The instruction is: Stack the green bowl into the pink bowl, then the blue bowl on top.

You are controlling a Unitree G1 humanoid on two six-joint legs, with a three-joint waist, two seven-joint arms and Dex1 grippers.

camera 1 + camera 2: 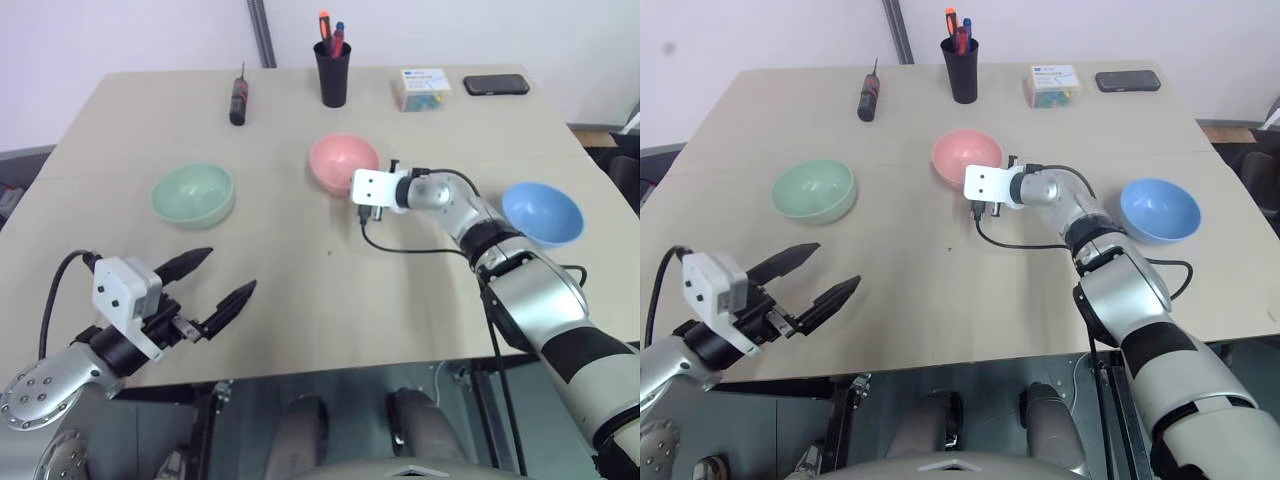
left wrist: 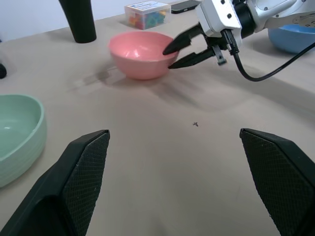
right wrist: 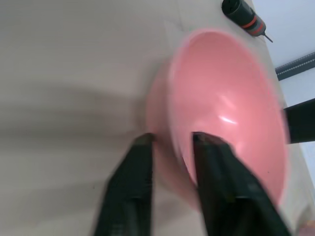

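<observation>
The pink bowl sits upright, mouth up, just above the middle of the head-camera frame, and that's where your right pincer already is. From the wrist camera one finger sits inside the rim and the other outside the wall, pinched narrow on the near edge, so I'd call it clamped on the pink bowl's rim, though it's a bit smeared there. A round bowl has no long axis to fuss over; what matters is that the rim faces up and the grip comes in from the frame's right side.

Thing is, the task wants the green bowl to go into the pink one first. It's over at the left of the frame, also mouth up, well apart from the pink bowl with bare counter between them. Your left pincer hangs at the lower left with its fingers spread wide, holding nothing, and the green bowl lies up-frame from it, near but not touching. So the left arm is clearly the closer one for green.

The blue bowl waits at the far right, mouth up, beside your right forearm.

My guess: either you're nudging pink leftward toward green, or it needs letting go.
</observation>
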